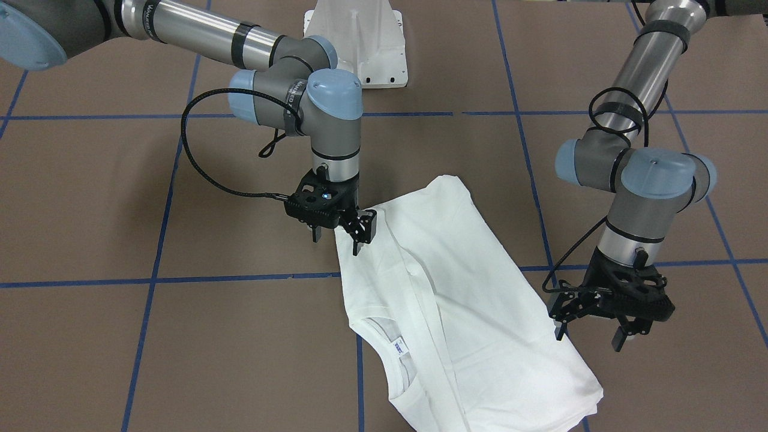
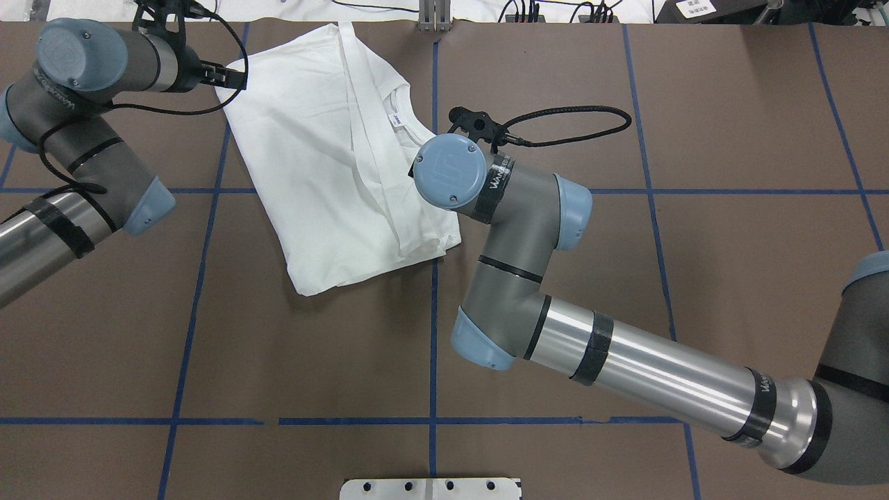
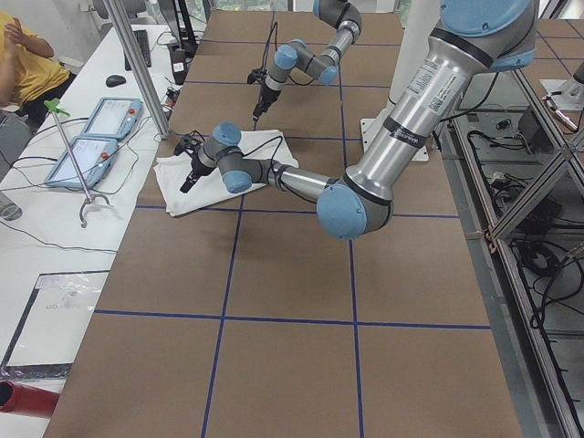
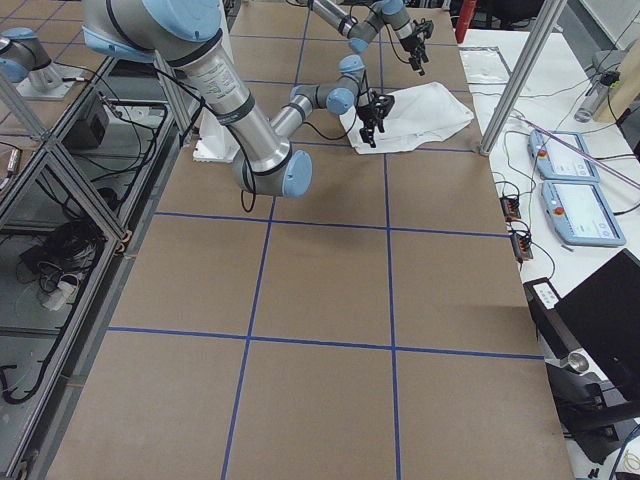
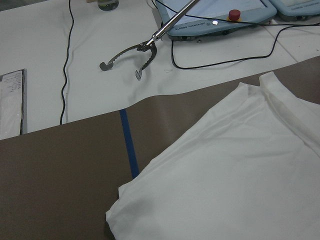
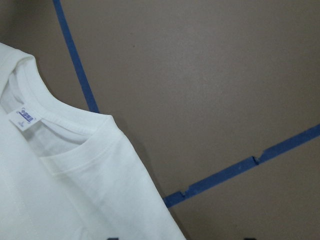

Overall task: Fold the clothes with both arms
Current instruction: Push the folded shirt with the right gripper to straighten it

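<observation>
The white shirt lies folded lengthwise on the brown table, its ribbed neck and small label toward the front-facing camera. No black text shows on the shirt's cloth. My right gripper is open at the shirt's far side edge, one finger over the cloth and the other off it. My left gripper is open and empty, just off the shirt's opposite long edge. In the overhead view the shirt lies between the left gripper and the right wrist, which hides the right gripper.
A white metal stand is at the robot's base. Blue tape lines cross the table. Beyond the table edge near the shirt, a white bench holds a metal grabber tool, cables and control pendants.
</observation>
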### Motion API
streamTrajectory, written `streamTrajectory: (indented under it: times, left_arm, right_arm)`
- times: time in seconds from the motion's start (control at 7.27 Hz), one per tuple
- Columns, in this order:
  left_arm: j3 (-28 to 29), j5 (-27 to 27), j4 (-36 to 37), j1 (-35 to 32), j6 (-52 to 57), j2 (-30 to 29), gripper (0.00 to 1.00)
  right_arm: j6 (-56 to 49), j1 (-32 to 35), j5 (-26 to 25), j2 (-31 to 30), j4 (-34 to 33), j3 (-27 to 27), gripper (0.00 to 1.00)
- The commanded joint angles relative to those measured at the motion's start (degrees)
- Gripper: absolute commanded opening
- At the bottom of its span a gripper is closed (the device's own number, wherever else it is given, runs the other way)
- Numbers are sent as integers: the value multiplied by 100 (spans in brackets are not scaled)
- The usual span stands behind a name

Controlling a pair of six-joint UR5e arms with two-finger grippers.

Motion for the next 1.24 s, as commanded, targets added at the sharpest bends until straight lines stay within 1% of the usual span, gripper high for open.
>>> streamTrajectory:
  times: [0.0,0.55,0.69,0.83,0.96,1.1]
  left_arm:
    - [-48,-8,-3,36,-148,32,100]
    - [-48,-8,-12,44,-157,85,100]
    - [-48,-8,-12,44,-157,94,100]
    - [-48,-8,-12,44,-157,94,100]
    - [-48,-8,-12,44,-157,111,100]
    - [-48,-8,-12,44,-157,112,100]
  right_arm:
    - [173,-231,-118,11,6,-103,71]
    - [77,-355,-259,-25,-21,-278,65]
    - [-2,-355,-329,-25,-29,-304,60]
    - [-11,-364,-329,-16,-38,-305,46]
    - [6,-372,-329,-7,-38,-305,11]
    - [6,-390,-329,-7,-38,-305,0]
